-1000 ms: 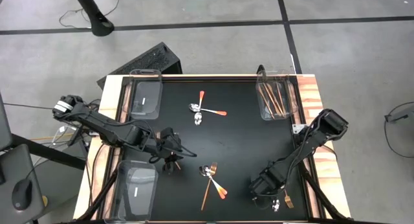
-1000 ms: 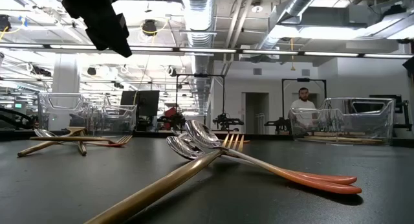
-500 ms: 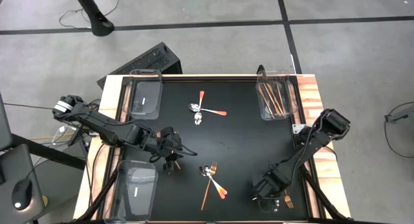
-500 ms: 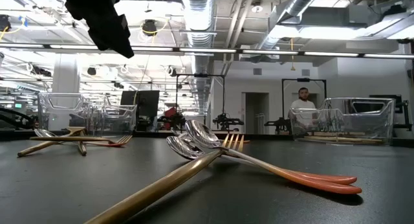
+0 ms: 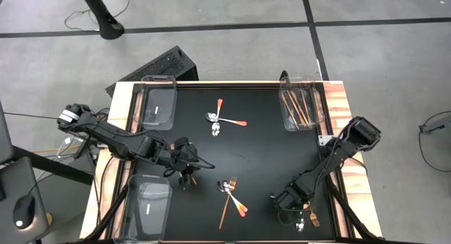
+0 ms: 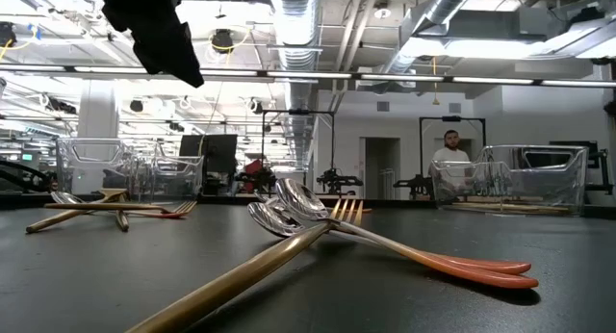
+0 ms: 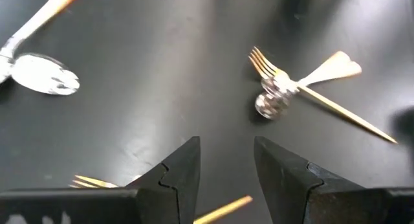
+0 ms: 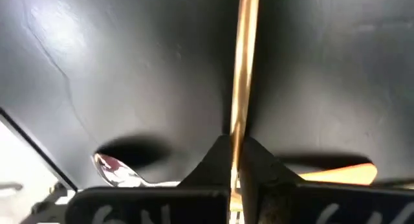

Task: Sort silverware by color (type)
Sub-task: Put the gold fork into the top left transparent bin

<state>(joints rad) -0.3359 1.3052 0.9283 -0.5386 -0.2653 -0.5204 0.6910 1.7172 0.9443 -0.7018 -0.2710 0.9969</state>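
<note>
Right gripper (image 8: pixel 238 160): low at the near right corner of the black table (image 5: pixel 261 149), fingers pressed together on a slim gold utensil (image 8: pixel 244 62). The wrist view shows the shaft running straight out from between the fingertips; whether it is a knife or a fork handle cannot be told. Beside the gripper lie a spoon bowl (image 8: pixel 111 168) on one side and an orange handle (image 8: pixel 339 173) on the other, both flat on the table. In the high view the gripper (image 5: pixel 285 200) sits just inward of a spoon and fork (image 5: pixel 308 219) at the table's near edge.

Left gripper (image 7: pixel 225 162): over the table's left half, fingers spread apart, nothing between them. In the high view it (image 5: pixel 184 163) stands between the two left bins. Ahead of it in its wrist view: a crossed cluster of a fork and two spoons; off to one side a lone spoon (image 7: pixel 40 70); close under the fingers, another gold fork (image 7: pixel 162 211), partly hidden.

Middle cluster (image 5: pixel 231 194): between the two grippers, nearer the table's front; a long copper fork and two spoons overlapping.

Far pair (image 5: pixel 222 119): two orange-handled spoons, crossed, well beyond both grippers.

Far right bin (image 5: pixel 300 106): well beyond the right gripper, holding several copper pieces.

Far left bin (image 5: pixel 158 103) and near left bin (image 5: pixel 149 205): either side of the left gripper; contents cannot be made out.

Person (image 6: pixel 450 150): in the room behind the table, low view.
</note>
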